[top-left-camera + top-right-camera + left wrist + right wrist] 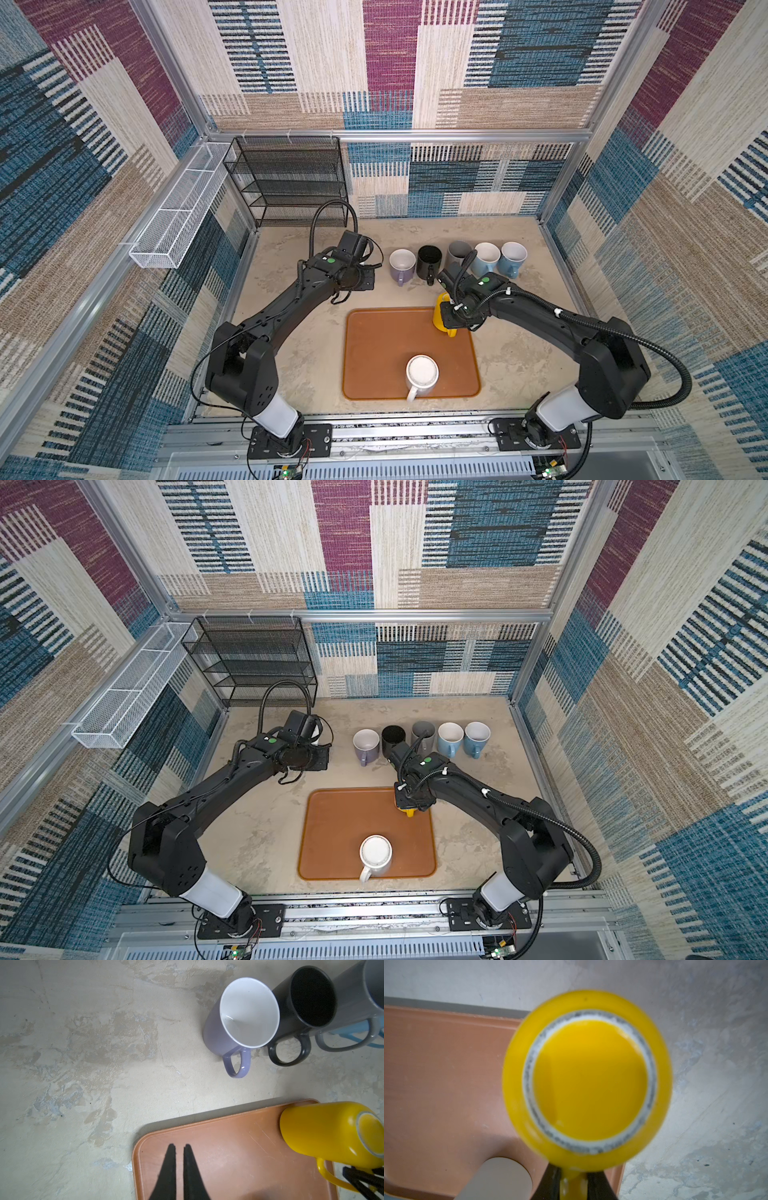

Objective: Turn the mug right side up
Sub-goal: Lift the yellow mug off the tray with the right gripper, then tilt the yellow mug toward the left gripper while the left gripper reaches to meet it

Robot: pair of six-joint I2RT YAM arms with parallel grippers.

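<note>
the yellow mug (439,318) is sitting base up at the far right corner of the orange-brown tray (374,332), with its handle pointing toward the near edge of the table (299,353). in the right wrist view the yellow mug (587,1076) is filling the middle of the frame, showing its unglazed foot ring and yellow base, and it is overlapping the tray (436,1064) edge. whether its rim is resting on the tray or just above it, i cannot tell.

the right gripper (573,1180) is pinching the mug's handle, with one dark finger pressing on each side of it. in a top view the right gripper (453,320) is hiding most of the mug beneath it.

the left gripper (179,1151) is hanging over the far left part of the tray (228,1147) with its fingers drawn nearly together, only a thin gap between the tips, and it is gripping nothing. it is keeping well apart from the yellow mug (324,1130).

a white mug (422,372) is also standing upside down, on the near part of the tray, handle toward the near edge.

behind the tray, five mugs are standing upright in a row, close together, handles toward the tray: a lavender mug (402,262), a black mug (429,257), a grey mug (457,251) and two light blue mugs (486,255) (513,255).

a black mesh rack (286,178) is standing in the far left corner, and a white wire basket (178,216) is hanging on the left wall.
</note>
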